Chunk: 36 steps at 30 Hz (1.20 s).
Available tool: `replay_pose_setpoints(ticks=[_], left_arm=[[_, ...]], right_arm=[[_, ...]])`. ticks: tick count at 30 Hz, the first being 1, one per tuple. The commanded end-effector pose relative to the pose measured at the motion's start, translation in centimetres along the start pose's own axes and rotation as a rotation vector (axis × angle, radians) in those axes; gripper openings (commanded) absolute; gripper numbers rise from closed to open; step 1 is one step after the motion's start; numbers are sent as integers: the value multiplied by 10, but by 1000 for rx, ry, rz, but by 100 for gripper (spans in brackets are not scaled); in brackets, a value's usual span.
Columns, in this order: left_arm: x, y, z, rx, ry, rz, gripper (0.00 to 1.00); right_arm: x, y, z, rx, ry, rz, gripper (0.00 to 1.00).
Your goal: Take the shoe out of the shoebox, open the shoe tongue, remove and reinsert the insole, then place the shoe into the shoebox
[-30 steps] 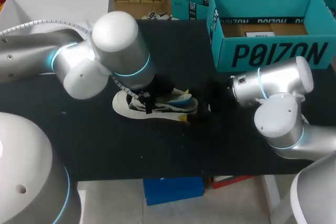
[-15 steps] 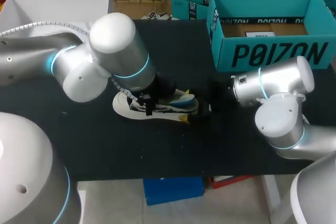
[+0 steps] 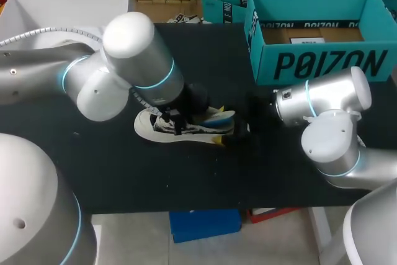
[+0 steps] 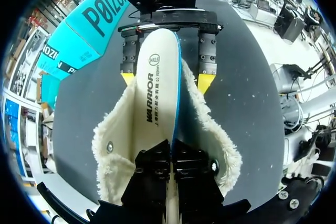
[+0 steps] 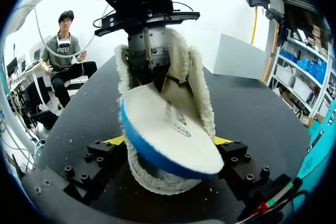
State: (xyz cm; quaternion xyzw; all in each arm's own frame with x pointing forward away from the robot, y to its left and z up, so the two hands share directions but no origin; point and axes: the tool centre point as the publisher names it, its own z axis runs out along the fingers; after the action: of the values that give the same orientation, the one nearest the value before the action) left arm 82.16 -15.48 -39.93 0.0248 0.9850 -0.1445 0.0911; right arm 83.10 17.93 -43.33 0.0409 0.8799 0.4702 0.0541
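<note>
So, shoe [image 3: 186,125] is out of the shoebox [image 3: 322,66], my right pincer [image 5: 168,145] clamps it, my left pincer [image 4: 172,156] pinches the half-out insole [image 4: 155,77]; reseating and reboxing are left, I reckon.

Nose to nose — left end effector [image 4: 170,148] pinched tight, right end effector [image 5: 169,140] clamped wider.

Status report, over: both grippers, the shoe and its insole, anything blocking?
Left gripper shut on insole, heel end lifted out of shoe. Right gripper clamps shoe heel, on table. Shoebox open; nothing in the way.
</note>
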Motion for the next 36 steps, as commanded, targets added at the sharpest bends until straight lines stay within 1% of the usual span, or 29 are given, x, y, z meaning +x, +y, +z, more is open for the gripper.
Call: replay_pose_setpoints(ticks=[1,3,4,5,6,9,11,13,16,19,29,31,35,36], left_arm=[[0,-6,8,-14,6,5,0],[0,-6,11,-29,16,4,0],[-1,-5,14,-37,23,-1,7],[-1,-5,15,-38,29,-5,83],[-2,-5,16,-39,31,-5,100],[-5,-8,12,-29,31,-9,100],[-7,-12,7,-7,21,-8,100],[-9,-19,1,17,11,-5,100],[-10,-31,-2,31,-7,7,100],[-8,-41,0,44,-10,21,100],[-5,-65,16,79,2,46,100],[-7,-69,18,81,3,48,97],[-10,-77,20,82,-9,60,96],[-10,-78,19,84,-9,62,95]], right_arm=[[0,-1,2,-1,-1,1,0],[0,-1,2,-1,-1,1,0],[0,-1,2,-1,-1,1,0],[0,-1,2,-1,-1,1,0],[0,-1,2,-1,-1,1,0],[0,-1,2,-1,-1,1,0],[0,-1,2,-1,-1,1,0],[0,-1,2,-1,-1,1,0],[0,-1,2,-1,-1,1,0],[0,-1,2,-1,-1,1,0],[0,-1,2,-1,-1,1,0],[0,-1,2,-1,-1,1,0],[0,-1,2,-1,-1,1,0],[0,-1,2,-1,-1,1,0]])
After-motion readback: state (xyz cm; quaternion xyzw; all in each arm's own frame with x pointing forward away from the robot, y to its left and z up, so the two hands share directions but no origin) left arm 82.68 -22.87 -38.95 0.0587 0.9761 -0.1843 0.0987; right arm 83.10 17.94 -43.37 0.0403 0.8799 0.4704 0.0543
